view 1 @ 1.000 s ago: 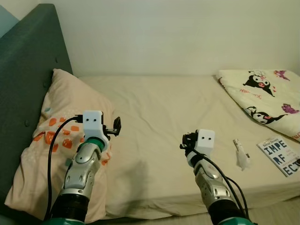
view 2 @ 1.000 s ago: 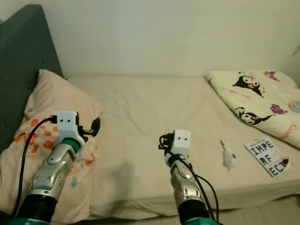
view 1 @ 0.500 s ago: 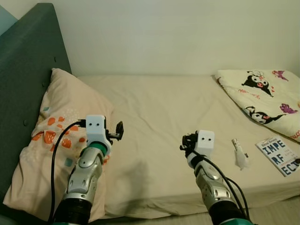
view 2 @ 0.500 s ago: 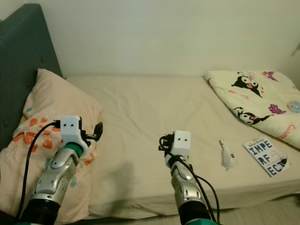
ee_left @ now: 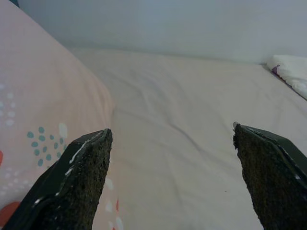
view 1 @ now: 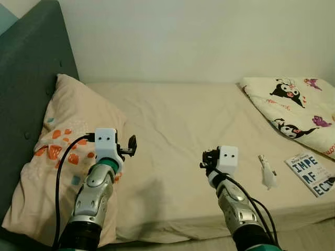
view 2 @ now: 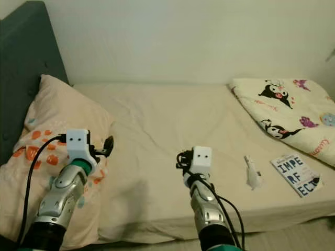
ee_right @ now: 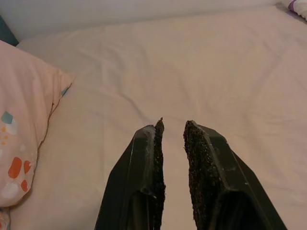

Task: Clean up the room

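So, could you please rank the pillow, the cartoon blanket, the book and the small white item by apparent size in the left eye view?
1. pillow, though it lies nearest the camera
2. cartoon blanket, partly cropped
3. book, also cropped
4. small white item

Beige-sheeted bed (view 1: 183, 130) seen against dark teal padded headboard (view 1: 26, 94); peach pillow with orange print (view 1: 57, 136) propped at head end. Left gripper (view 1: 131, 145) held over pillow edge, right gripper (view 1: 207, 158) over mid-mattress. Crumpled white wrapper (view 1: 268, 172), black-and-white book (view 1: 312, 173), cartoon-print cream blanket (view 1: 296, 110) lie at right
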